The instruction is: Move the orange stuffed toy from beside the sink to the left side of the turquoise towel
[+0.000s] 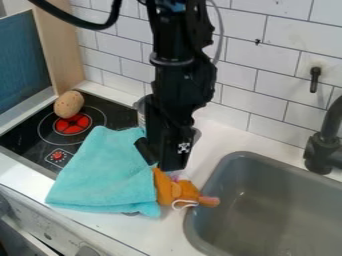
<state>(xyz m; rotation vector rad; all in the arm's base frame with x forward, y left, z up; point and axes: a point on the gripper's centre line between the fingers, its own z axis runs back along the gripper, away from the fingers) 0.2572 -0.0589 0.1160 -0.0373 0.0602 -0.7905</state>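
The black gripper [167, 167] hangs down over the counter, between the stove and the sink, at the right edge of a folded turquoise cloth [103, 172]. Just below the gripper lies an orange plush toy [177, 190] with a white string and a pinkish end, which reaches to the sink's rim. The toy's upper part is close under the gripper, and whether they touch I cannot tell. A brown potato-like object [69, 104] rests on the stove's back part. Behind the arm, a metallic can or pot [140, 111] is partly hidden.
The black stove top [33, 135] with a red burner ring is at the left, beside a wooden panel [61, 47]. A grey sink [267, 200] takes up the lower right, with a black faucet [324, 145] at its back right. White tiled wall [280, 82] stands behind.
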